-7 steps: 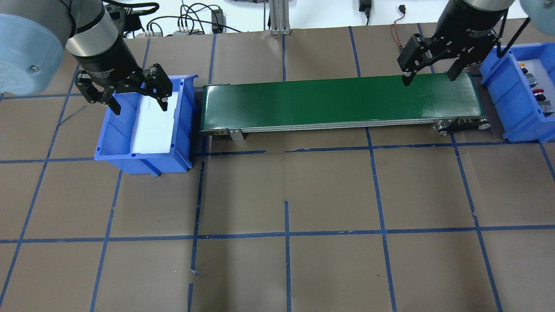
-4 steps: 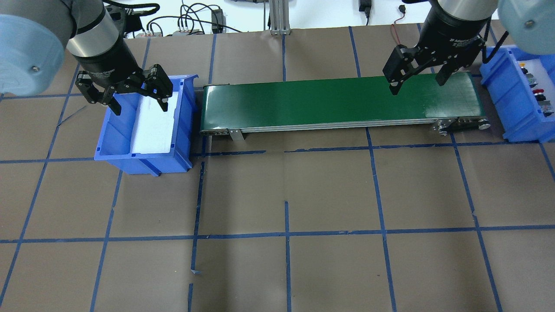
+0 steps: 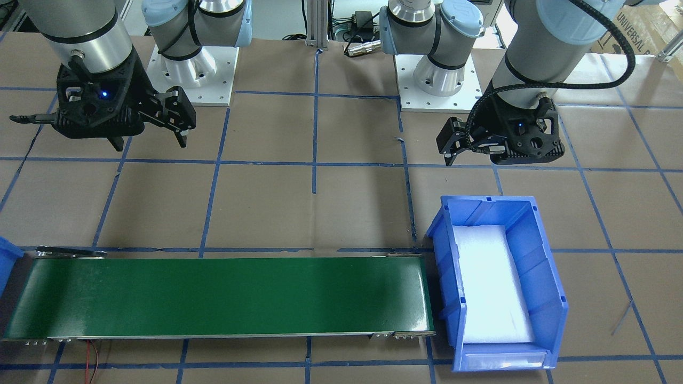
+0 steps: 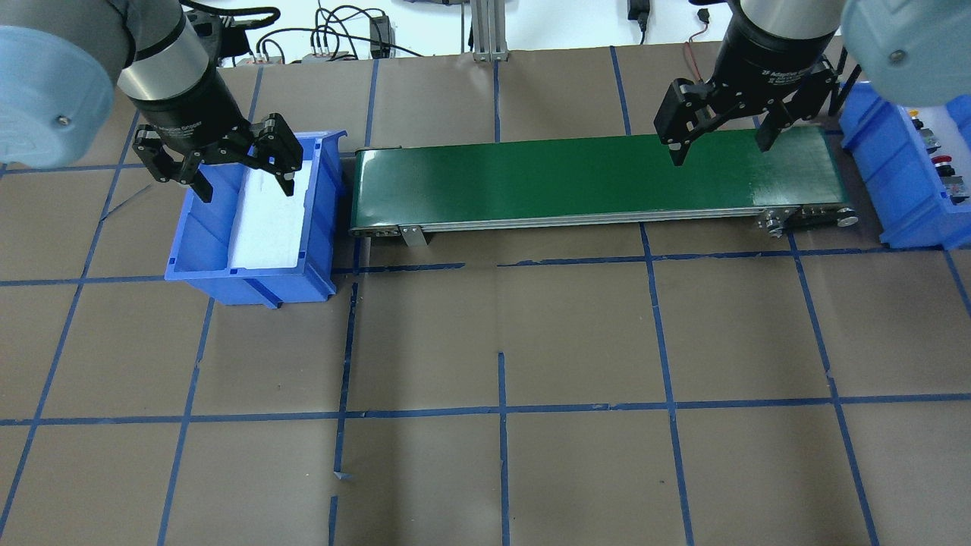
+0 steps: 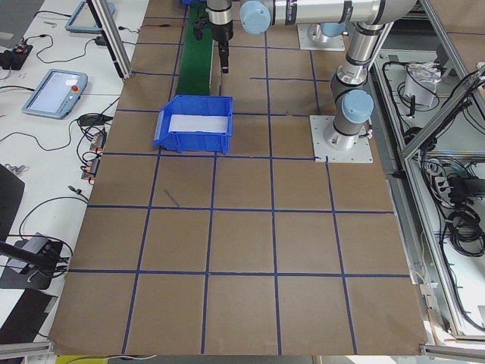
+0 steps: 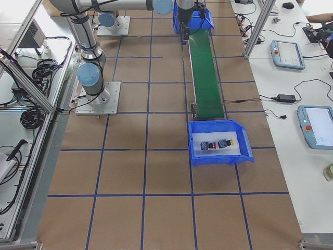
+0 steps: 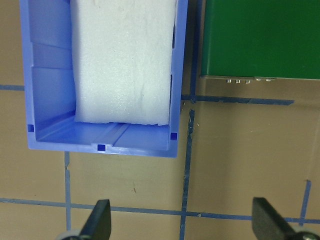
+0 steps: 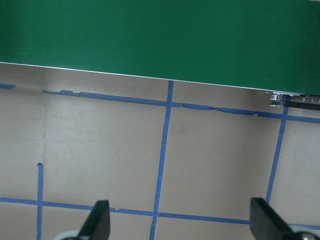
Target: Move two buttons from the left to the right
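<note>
Across the whole table (image 4: pixel 576 334) you have brown paper, marked into squares by blue tape lines (image 4: pixel 501 409). Both arms stand on white base plates (image 3: pixel 192 69) at the robot's edge. Beyond the far edge, the side view shows a white bench with a teach pendant (image 6: pixel 287 53) and loose cables, and aluminium framing fences in the robot's side. A green conveyor (image 4: pixel 576 178) runs along the table between two blue bins. The left bin (image 4: pixel 254 288) holds a white foam pad (image 4: pixel 269 227), and the right bin (image 4: pixel 884 174) sits just past the belt's other end.

Look in that right bin for both buttons. The red button (image 6: pixel 207 145) and the yellow button (image 6: pixel 225 142) rest side by side on its white lining. Each is a dark boxy body with a coloured round cap (they are small in every view, so you can't read much finer detail), and they appear to lie on their sides.

The left gripper (image 4: pixel 246 189) hangs in the air by the left bin with its fingers spread wide and nothing between them. The right gripper (image 4: pixel 719 152) hangs in the air near the conveyor's right end, its fingers likewise spread apart and holding nothing.
</note>
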`<state>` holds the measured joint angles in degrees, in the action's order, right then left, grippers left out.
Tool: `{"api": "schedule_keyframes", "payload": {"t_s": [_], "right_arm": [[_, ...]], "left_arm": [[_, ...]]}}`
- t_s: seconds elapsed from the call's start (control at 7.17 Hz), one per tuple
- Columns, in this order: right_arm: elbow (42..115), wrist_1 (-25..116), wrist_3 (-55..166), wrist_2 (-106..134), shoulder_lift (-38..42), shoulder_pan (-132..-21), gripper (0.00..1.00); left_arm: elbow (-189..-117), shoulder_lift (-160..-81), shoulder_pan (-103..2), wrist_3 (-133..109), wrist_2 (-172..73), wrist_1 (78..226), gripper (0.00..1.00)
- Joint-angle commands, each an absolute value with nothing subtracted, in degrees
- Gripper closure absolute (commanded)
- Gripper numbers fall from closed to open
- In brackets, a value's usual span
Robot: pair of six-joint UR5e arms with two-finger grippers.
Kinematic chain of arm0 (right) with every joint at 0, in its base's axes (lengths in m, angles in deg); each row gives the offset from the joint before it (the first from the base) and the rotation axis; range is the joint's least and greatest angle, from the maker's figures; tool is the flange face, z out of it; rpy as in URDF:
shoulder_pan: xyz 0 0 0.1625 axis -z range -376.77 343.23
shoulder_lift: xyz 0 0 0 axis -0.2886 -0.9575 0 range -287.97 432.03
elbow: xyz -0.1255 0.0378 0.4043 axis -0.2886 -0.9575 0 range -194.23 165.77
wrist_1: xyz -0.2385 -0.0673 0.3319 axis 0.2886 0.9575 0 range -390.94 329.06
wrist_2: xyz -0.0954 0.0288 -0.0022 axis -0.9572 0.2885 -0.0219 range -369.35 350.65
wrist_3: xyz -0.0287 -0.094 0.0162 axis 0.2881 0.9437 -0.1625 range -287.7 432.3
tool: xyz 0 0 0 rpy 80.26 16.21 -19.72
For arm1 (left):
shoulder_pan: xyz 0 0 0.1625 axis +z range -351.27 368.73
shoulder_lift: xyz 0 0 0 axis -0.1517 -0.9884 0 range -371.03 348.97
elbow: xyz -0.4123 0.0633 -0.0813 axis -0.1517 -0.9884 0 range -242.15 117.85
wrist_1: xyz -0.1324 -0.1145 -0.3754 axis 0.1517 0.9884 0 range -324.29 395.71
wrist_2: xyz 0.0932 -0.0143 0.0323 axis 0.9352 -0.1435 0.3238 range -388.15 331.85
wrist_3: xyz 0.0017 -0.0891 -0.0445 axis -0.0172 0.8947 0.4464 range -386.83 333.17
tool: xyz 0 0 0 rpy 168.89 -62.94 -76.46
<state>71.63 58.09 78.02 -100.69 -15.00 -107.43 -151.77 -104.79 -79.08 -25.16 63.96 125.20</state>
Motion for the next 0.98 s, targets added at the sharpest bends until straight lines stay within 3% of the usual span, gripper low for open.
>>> {"api": "schedule_keyframes", "payload": {"t_s": [0.0, 0.84], "right_arm": [[71.7, 58.1, 77.2, -100.8, -15.1, -107.5, 0.02], [71.9, 58.1, 77.7, -100.8, -14.6, -107.4, 0.02]], "left_arm": [[-151.8, -104.7, -79.1, -25.2, 64.0, 125.2, 0.00], [-151.8, -104.8, -79.1, -25.2, 64.0, 125.2, 0.00]]}}
